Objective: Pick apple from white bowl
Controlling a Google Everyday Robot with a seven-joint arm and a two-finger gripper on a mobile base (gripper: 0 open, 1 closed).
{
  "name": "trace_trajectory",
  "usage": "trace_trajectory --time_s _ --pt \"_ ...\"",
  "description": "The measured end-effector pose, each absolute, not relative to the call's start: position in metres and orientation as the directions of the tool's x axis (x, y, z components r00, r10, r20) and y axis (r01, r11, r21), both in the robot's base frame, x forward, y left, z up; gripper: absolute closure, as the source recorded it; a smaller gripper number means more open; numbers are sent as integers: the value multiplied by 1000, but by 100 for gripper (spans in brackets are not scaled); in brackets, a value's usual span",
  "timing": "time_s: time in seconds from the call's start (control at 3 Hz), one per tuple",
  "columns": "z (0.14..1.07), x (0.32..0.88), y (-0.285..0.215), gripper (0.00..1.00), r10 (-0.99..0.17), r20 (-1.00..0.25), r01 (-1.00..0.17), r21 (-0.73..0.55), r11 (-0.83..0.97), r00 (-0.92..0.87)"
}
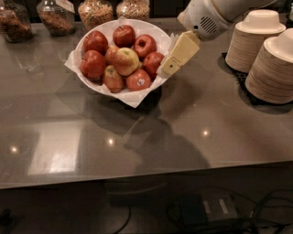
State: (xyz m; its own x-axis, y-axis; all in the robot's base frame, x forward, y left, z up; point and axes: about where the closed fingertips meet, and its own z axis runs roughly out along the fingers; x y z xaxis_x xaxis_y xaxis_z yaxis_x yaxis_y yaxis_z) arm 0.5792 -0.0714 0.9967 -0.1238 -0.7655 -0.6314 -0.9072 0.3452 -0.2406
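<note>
The white bowl, lined with crinkled white paper, stands at the back left of the grey counter. It holds several red apples and one yellowish apple. My gripper comes down from the upper right on a white arm. Its pale yellow finger hangs just over the bowl's right rim, right beside the rightmost red apple. It holds nothing that I can see.
Two stacks of beige paper bowls stand on a black mat at the right. Several glass jars of grains and nuts line the back edge. The counter's front edge drops to a dark floor with cables.
</note>
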Motion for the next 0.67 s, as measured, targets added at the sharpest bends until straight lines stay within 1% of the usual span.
trace_trajectory --time_s 0.33,0.67 --pt "992 592 -54 0 -725 -683 -907 -247 340 -87" --pt "986 606 -24 0 -692 -721 -919 -247 308 -38"
